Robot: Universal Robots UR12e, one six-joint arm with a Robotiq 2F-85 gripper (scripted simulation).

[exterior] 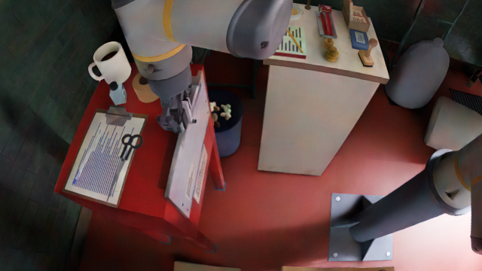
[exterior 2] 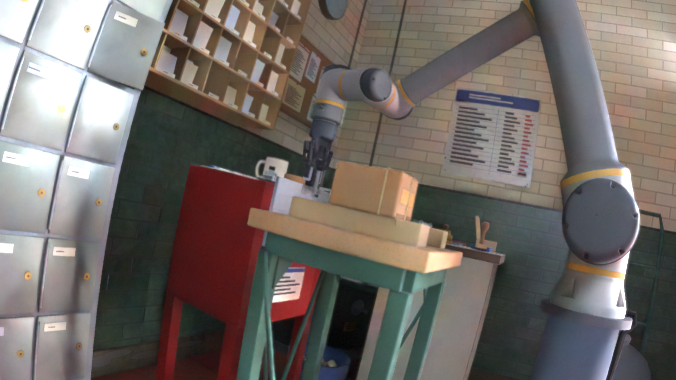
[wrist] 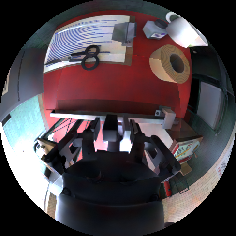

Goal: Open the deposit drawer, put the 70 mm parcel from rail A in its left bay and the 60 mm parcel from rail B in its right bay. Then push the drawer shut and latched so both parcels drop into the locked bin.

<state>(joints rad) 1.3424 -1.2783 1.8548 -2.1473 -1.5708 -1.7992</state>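
My gripper (exterior: pixel 177 126) (wrist: pixel 113 131) hangs over the front edge of the red deposit cabinet (exterior: pixel 124 150), right at the grey drawer front (exterior: pixel 190 150) and its top rim (wrist: pixel 106 114). It is open and holds nothing. A small grey latch block (wrist: pixel 168 118) sits at one end of the rim. A brown cardboard parcel (exterior 2: pixel 374 190) rests on a wooden rail (exterior 2: pixel 360 222) on the green stand (exterior 2: pixel 350 250), apart from the cabinet; the other parcel is not visible.
Behind the cabinet run a green-tiled wall and grey lockers (exterior 2: pixel 55 150). On the cabinet top lie a clipboard (exterior: pixel 103 158), scissors (exterior: pixel 130 145), a tape roll (wrist: pixel 170 64), a small bottle (exterior: pixel 117 92) and a mug (exterior: pixel 109 62). A white counter (exterior: pixel 316 98) and a blue bin (exterior: pixel 226 122) stand nearby.
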